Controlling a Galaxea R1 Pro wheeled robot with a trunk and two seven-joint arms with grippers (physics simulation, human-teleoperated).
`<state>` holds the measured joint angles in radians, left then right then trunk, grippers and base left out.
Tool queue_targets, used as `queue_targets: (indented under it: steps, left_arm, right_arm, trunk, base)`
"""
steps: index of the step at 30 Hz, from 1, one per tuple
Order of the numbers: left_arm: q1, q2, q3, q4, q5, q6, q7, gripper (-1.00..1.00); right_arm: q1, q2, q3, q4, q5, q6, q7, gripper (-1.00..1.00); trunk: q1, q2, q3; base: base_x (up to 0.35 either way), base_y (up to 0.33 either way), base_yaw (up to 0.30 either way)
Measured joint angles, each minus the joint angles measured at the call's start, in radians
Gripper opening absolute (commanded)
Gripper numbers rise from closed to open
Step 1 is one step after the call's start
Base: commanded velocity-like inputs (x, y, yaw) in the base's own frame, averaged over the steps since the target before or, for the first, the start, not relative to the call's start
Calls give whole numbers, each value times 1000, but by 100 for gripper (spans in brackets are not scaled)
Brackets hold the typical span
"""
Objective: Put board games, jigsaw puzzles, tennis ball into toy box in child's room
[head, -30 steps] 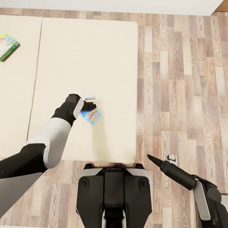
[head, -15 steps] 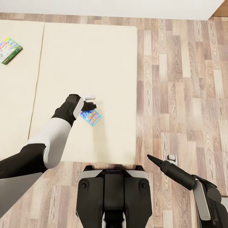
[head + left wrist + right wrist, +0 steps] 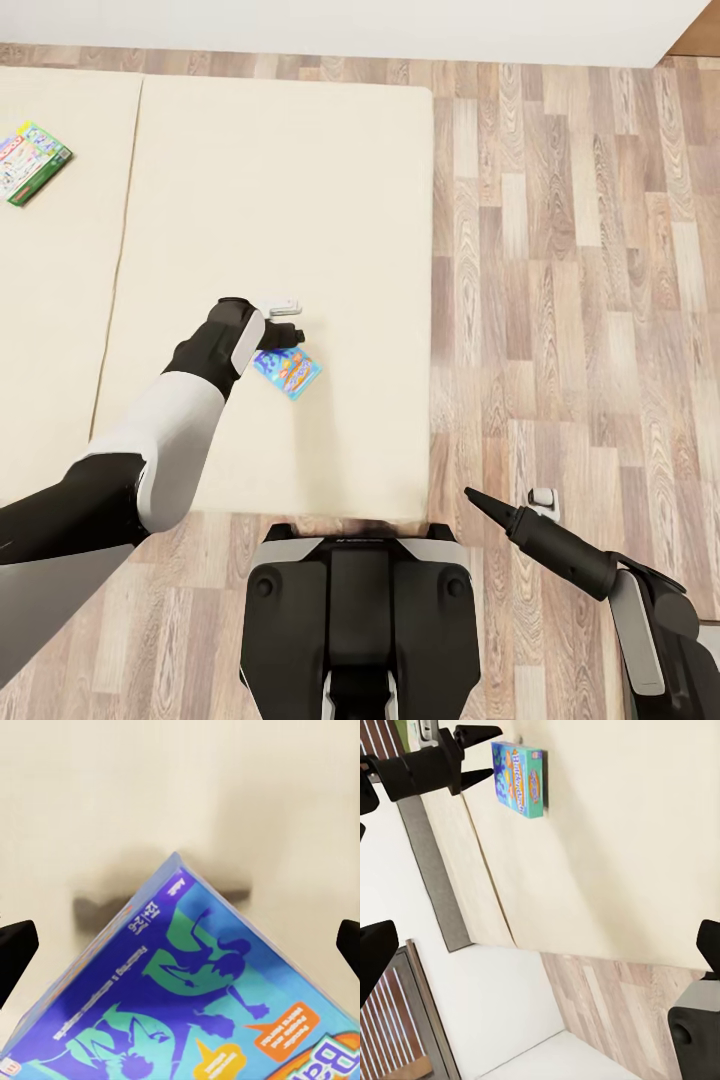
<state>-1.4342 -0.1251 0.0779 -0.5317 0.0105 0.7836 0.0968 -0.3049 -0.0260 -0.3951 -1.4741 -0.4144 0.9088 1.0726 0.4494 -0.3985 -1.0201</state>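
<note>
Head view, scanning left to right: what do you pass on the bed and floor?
Green-edged game box on the left mattress section → left gripper → small blue game box → bed's right edge → wood floor, with the right gripper low.

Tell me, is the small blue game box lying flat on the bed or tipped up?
Lying flat. In the right wrist view the blue game box lies flat on the beige bed, beside the left pincer, which is open.

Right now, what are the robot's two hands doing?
Left gripper: open, hovering by the small blue board game.
Right gripper: open, holding nothing.
</note>
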Motion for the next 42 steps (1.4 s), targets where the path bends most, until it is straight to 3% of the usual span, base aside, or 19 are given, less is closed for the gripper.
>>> queue_targets:
  steps: [12, 18, 42]
  left_arm:
    - [0, 1, -3, 4, -1, -64, -1, 100]
    - [0, 2, -3, 52, -1, -101, -1, 100]
    - [0, 1, -4, 115, -12, -109, 2, 100]
  right_arm:
    - [1, 0, 0, 0, 0, 0, 0, 100]
    - [1, 0, 0, 0, 1, 0, 0, 100]
    - [2, 0, 0, 0, 1, 0, 0, 100]
  trunk:
    - [0, 0, 0]
    - [0, 0, 0]
    - [0, 0, 0]
  base:
    - [0, 0, 0]
    - [0, 0, 0]
    - [0, 0, 0]
